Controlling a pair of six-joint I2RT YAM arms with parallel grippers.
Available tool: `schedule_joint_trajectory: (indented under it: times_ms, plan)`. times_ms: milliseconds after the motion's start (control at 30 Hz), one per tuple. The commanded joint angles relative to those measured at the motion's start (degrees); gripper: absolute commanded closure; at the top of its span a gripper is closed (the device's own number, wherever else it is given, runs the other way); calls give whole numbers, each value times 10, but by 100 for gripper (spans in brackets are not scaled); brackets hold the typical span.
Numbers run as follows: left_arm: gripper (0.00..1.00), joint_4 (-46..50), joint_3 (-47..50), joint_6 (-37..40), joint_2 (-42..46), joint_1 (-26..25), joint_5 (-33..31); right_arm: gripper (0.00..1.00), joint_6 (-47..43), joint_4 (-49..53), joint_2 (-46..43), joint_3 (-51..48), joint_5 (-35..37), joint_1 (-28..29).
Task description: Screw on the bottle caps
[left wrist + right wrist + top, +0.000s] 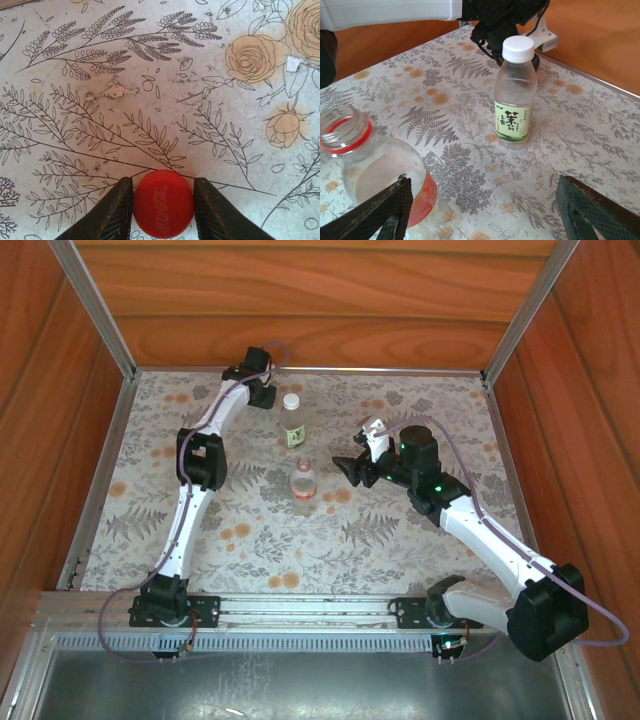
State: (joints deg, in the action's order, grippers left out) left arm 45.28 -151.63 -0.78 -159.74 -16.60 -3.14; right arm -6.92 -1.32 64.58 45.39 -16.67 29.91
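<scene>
Between the left gripper's (163, 197) jaws the red cap (163, 212), likely light and slick, sits pinched across its rim; the right gripper (482, 200) gapes wide.

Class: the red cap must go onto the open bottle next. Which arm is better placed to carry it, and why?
Left. The left gripper clamps the red cap between its fingers on the table. The right gripper hangs open beside the uncapped bottle, away from that cap.

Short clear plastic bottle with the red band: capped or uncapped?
Uncapped: the bottle shows a bare open neck; the round red plastic cap sits in the left gripper.
</scene>
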Motion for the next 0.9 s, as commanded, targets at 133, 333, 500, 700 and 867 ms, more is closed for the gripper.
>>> schedule_joint_trajectory:
  times_ms: [133,333,500,700,867]
  plan:
    - [63,28,83,2,49,-8,-3,20,5,-6,-4,6,0,-2]
    - [63,24,161,-10,97,-17,-9,20,6,-6,-15,-4,7,-2]
    - [63,3,249,-19,144,-30,-37,20,7,-3,-23,-8,8,-2]
    - [63,-72,406,-35,235,-40,-42,20,8,-2,-34,-16,13,-2]
    - [63,-131,545,-58,314,-50,-46,20,9,-1,-40,-19,15,-3]
